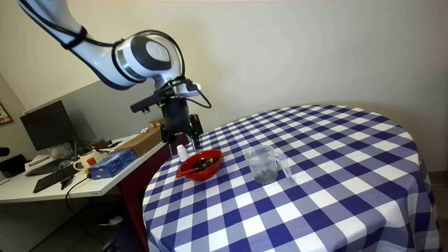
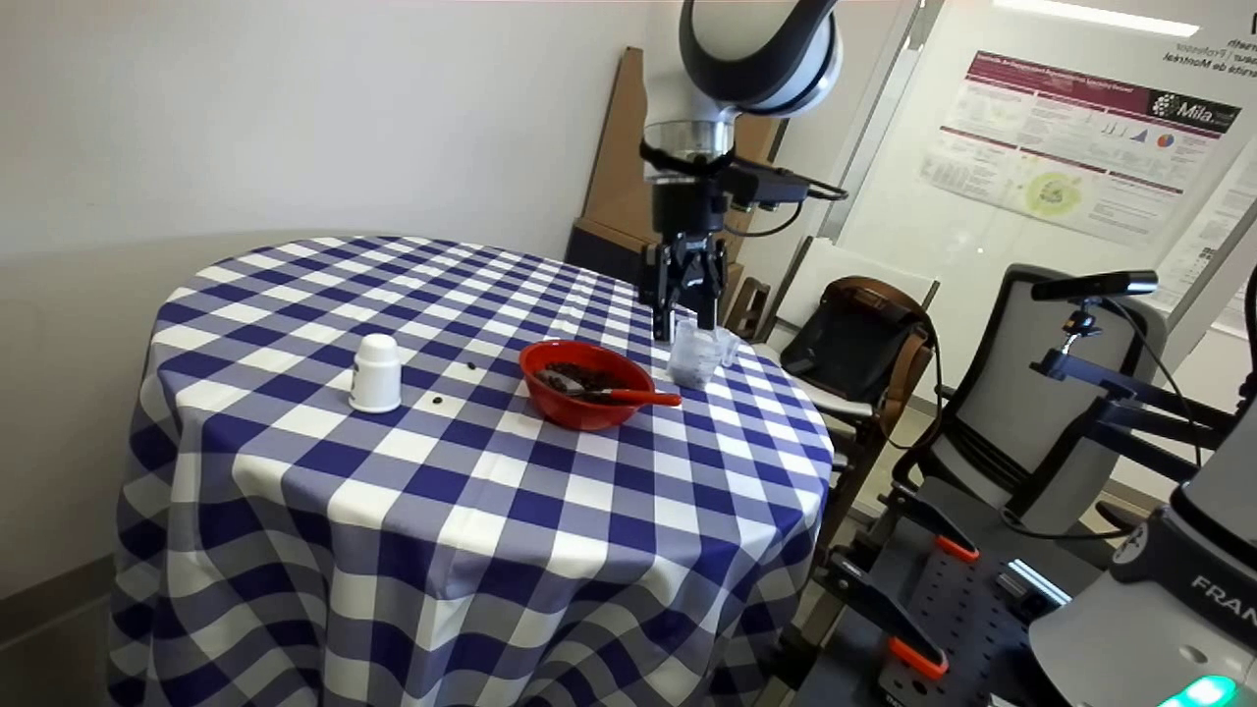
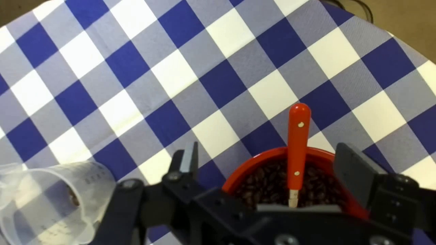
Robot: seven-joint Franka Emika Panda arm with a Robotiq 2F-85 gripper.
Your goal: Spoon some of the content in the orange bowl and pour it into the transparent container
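The orange bowl [image 1: 210,171], red-orange and filled with dark beans, stands on the checked cloth. A spoon [image 3: 298,146] with a red handle rests in it, its handle lying out over the rim. My gripper [image 3: 269,160] hangs above the bowl, open, fingers wide apart. In the wrist view the spoon handle shows between the fingers, below them and not gripped. To one side is the transparent container [image 1: 259,159], a clear measuring jug with a handle and some dark content at its bottom. In an exterior view the container [image 2: 693,363] is partly behind my gripper [image 2: 684,324].
A white bottle [image 2: 376,378] stands on the table near the bowl. Two loose beans [image 2: 437,400] lie between them. Beside the round table is a desk with a blue box [image 1: 113,162] and a monitor [image 1: 49,124]. A chair [image 2: 1041,393] is near the table.
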